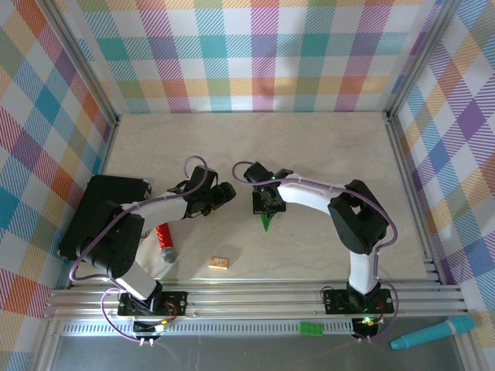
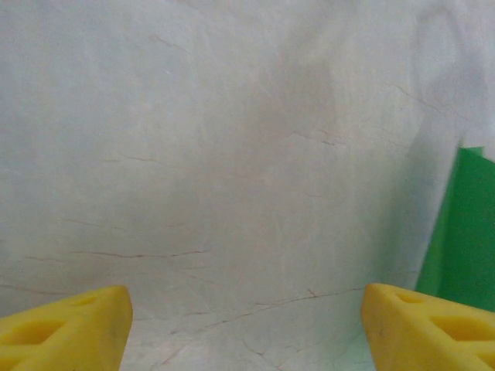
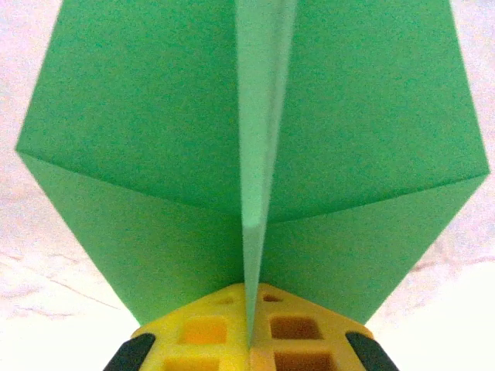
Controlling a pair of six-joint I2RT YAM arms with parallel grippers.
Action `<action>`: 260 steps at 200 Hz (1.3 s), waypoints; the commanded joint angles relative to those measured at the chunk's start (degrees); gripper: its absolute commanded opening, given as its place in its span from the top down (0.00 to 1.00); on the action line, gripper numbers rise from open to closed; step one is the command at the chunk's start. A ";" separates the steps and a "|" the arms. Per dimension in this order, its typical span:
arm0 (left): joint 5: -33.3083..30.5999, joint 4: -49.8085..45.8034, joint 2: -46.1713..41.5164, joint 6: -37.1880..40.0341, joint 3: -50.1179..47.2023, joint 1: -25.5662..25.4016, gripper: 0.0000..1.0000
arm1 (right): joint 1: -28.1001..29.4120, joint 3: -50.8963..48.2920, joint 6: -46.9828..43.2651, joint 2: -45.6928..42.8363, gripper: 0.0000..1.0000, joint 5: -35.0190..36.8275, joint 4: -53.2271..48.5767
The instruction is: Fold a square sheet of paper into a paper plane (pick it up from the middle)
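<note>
The right gripper [image 3: 249, 313] is pressed together on the green paper [image 3: 155, 124]. Its yellow fingers [image 3: 201, 332] pinch the raised centre crease at the near end, so the crease stands as a thin upright ridge between them. On either side of the ridge the paper spreads into two flat panels, each crossed by a slanting fold edge, with the pale marbled table [image 3: 31, 255] beneath. From above, this gripper hangs near the middle of the table, and a pointed green tip of the paper pokes out below it toward the arm bases. The left gripper [image 2: 246, 325] is spread wide, with bare table between its yellow fingertips. An edge of the green paper shows beside its right fingertip; whether the two touch I cannot tell. From above, the left gripper sits just beside the right one, on its left. Further out, a red tube [image 1: 164, 239] with a grey end lies near the left arm, and a small wooden block [image 1: 219, 263] rests closer to the near edge. A black object [image 1: 100, 209] sits at the far left. A green brick [image 1: 312, 328] and a teal pen [image 1: 433, 334] lie at the near edge, by the arm bases.
</note>
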 commanded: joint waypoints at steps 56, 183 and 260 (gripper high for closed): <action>-7.96 -10.62 -10.29 5.83 -3.27 3.38 0.05 | -9.55 16.07 -14.56 9.00 0.92 -5.36 -2.93; -5.19 -9.50 -8.87 5.58 -3.41 4.22 0.04 | -13.80 28.97 -17.94 21.13 0.79 -3.65 -10.23; -4.89 -9.59 -8.52 5.28 -3.03 4.22 0.04 | -13.80 28.91 -17.94 23.29 0.69 -0.87 -10.24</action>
